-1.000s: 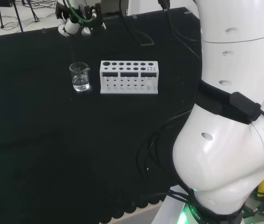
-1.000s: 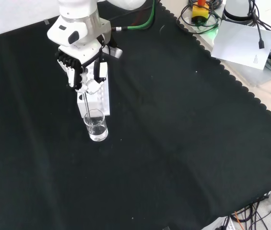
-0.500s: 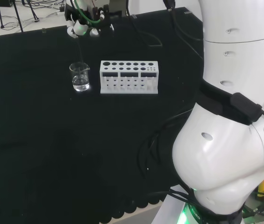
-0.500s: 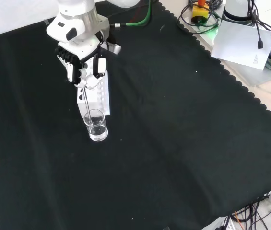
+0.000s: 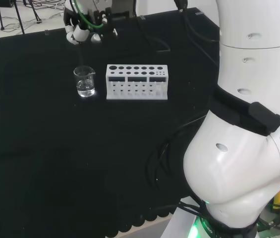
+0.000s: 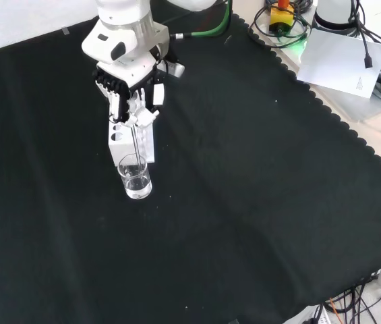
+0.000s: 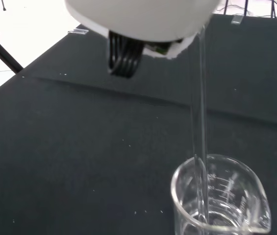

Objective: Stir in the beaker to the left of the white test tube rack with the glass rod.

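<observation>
head view: your hand (image 5: pixel 83 30), upper left, has drifted back left over the beaker (image 5: pixel 84 82) beside the rack (image 5: pixel 137 82) | front view: hand has swung right, fingers pinching the glass rod (image 6: pixel 136 145), tip in the beaker on the tabletop (image 6: pixel 244 202) | wrist view: rod dips into liquid; stirring looks underway

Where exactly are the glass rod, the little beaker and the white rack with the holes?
glass rod (image 7: pixel 199 122), wrist view, on the middle of its clear shaft above the beaker.
beaker (image 5: pixel 84 85), head view, on its glass wall.
white test tube rack (image 5: pixel 137 84), head view, on its front face.
</observation>
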### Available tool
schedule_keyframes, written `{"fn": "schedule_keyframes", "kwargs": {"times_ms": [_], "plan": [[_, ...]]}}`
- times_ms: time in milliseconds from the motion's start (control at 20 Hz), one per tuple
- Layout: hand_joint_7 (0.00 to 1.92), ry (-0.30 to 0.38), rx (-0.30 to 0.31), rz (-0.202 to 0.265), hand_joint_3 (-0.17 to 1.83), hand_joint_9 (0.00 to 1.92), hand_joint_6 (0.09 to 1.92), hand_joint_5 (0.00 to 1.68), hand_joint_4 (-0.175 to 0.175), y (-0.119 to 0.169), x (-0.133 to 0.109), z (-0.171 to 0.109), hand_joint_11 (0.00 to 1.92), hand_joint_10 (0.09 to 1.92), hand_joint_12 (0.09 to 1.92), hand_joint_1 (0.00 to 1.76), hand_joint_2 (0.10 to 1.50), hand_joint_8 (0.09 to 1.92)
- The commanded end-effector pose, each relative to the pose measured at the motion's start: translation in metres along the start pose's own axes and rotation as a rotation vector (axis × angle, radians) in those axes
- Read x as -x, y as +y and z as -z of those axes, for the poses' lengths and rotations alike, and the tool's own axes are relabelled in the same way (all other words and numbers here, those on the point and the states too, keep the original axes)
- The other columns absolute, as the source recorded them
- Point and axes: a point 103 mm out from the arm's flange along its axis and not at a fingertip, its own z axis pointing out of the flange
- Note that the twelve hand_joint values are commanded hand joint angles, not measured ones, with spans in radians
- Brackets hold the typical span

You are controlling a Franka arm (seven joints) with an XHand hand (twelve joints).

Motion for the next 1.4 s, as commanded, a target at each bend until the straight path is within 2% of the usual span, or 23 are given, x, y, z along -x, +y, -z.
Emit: {"fn": "schedule_keyframes", "kwargs": {"times_ms": [50, 200, 400, 600, 800, 1200, 1400], "plan": [[1.55, 0.000, 0.002, 0.021, 0.91, 1.89, 0.95, 1.18, -0.175, 0.022, -0.007, -0.002, 1.84, 0.75, 0.74, 1.21, 0.57, 1.06], [1.55, -0.002, 0.006, 0.007, 0.91, 1.89, 0.95, 1.18, -0.175, 0.026, 0.006, -0.001, 1.84, 0.75, 0.74, 1.21, 0.57, 1.06], [1.55, -0.004, 0.009, -0.041, 0.91, 1.89, 0.95, 1.18, -0.175, 0.013, 0.037, 0.005, 1.84, 0.75, 0.74, 1.21, 0.57, 1.06], [1.55, -0.006, 0.010, -0.059, 0.91, 1.89, 0.95, 1.18, -0.175, 0.002, 0.045, 0.009, 1.84, 0.75, 0.74, 1.21, 0.57, 1.06], [1.55, -0.008, 0.003, -0.048, 0.91, 1.89, 0.95, 1.18, -0.175, -0.007, 0.035, 0.011, 1.84, 0.76, 0.74, 1.21, 0.57, 1.06], [1.55, -0.009, 0.015, 0.007, 0.91, 1.89, 0.95, 1.18, -0.175, -0.010, 0.002, 0.019, 1.84, 0.76, 0.74, 1.21, 0.57, 1.06], [1.55, -0.017, 0.015, 0.012, 0.91, 1.89, 0.95, 1.18, -0.175, -0.010, -0.001, 0.021, 1.84, 0.76, 0.74, 1.21, 0.57, 1.06]]}}
